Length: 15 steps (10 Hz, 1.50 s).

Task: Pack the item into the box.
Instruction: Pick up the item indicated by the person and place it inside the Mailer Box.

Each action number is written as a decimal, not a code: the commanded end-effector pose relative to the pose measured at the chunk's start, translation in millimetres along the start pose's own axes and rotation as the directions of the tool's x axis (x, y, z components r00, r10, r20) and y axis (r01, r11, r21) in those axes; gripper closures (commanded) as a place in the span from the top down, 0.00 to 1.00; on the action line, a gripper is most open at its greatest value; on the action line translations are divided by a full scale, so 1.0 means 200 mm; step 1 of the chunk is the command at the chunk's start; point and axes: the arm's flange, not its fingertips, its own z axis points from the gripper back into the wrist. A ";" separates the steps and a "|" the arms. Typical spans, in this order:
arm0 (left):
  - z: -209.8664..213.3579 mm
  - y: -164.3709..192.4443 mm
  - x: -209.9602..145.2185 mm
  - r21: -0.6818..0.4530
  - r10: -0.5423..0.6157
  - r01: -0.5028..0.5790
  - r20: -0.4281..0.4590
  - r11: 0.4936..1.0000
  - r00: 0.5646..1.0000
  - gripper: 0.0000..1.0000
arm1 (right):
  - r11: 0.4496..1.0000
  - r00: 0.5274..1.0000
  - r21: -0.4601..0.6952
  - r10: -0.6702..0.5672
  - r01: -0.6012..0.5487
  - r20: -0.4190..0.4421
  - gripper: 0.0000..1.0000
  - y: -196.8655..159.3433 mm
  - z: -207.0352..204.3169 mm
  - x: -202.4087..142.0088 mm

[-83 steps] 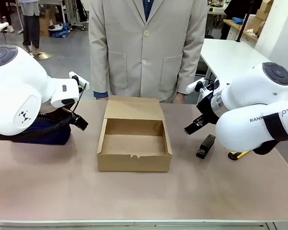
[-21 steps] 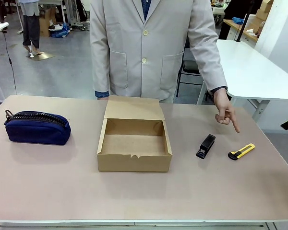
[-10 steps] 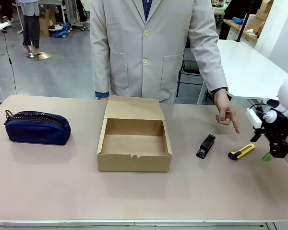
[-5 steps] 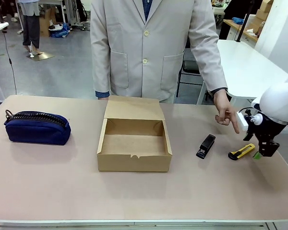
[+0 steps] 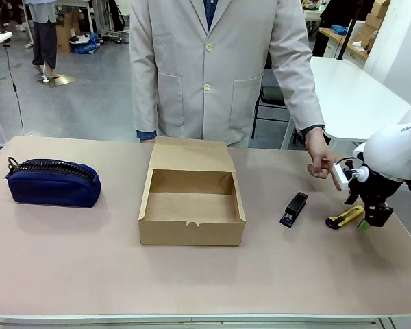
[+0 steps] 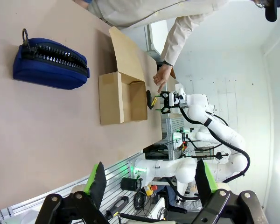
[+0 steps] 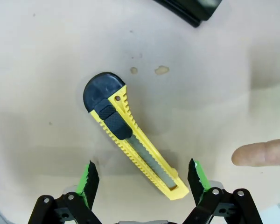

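Note:
The item, a slim yellow utility knife (image 5: 344,218) with black parts, lies flat on the table at the right. In the right wrist view the knife (image 7: 130,140) lies slantwise, its yellow tip between my fingers. My right gripper (image 5: 370,221) hangs open just above its right end, fingers pointing down, nothing held; the same gripper (image 7: 143,179) straddles the knife's tip. The brown cardboard box (image 5: 192,233) stands open in the middle, its flap lid (image 5: 192,154) tilted back. My left gripper (image 6: 150,179) is open and empty, high above the table's left end.
A black stapler (image 5: 294,209) lies between box and knife. A navy zip pouch (image 5: 53,182) sits far left. The person stands behind the box, one hand (image 5: 320,163) pointing down near my right gripper; a fingertip (image 7: 259,154) shows beside the knife.
My right arm has come in from the right edge and moved left and down over the knife. The person's hand has moved out to the right to point.

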 end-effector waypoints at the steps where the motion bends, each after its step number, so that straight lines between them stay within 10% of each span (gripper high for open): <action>1: 0.00 -0.02 0.00 -0.021 -0.022 0.023 0.007 1.000 1.000 1.00 | 1.000 0.999 -0.004 -0.004 0.004 -0.032 1.00 -0.03 -0.01 0.00; 2: 0.00 -0.02 0.00 -0.021 -0.022 0.023 0.007 1.000 1.000 1.00 | 1.000 1.000 0.003 0.002 -0.002 -0.028 1.00 -0.03 -0.01 0.01; 5: 0.00 -0.02 0.00 -0.021 -0.022 0.023 0.007 1.000 1.000 1.00 | 0.999 0.999 0.032 0.027 -0.026 -0.040 0.14 -0.03 -0.01 0.01; 6: 0.00 -0.02 0.00 -0.021 -0.022 0.023 0.007 1.000 1.000 1.00 | 0.999 0.999 0.035 0.031 -0.030 -0.040 0.34 -0.02 -0.01 0.01; 7: 0.00 -0.02 0.00 -0.021 -0.022 0.023 0.007 1.000 1.000 1.00 | 0.999 0.998 0.038 0.032 -0.030 -0.045 0.00 -0.02 -0.01 0.01; 15: 0.00 -0.02 0.00 -0.021 -0.022 0.023 0.007 1.000 1.000 1.00 | 0.996 0.997 0.074 0.056 -0.052 -0.062 0.00 0.01 0.04 0.00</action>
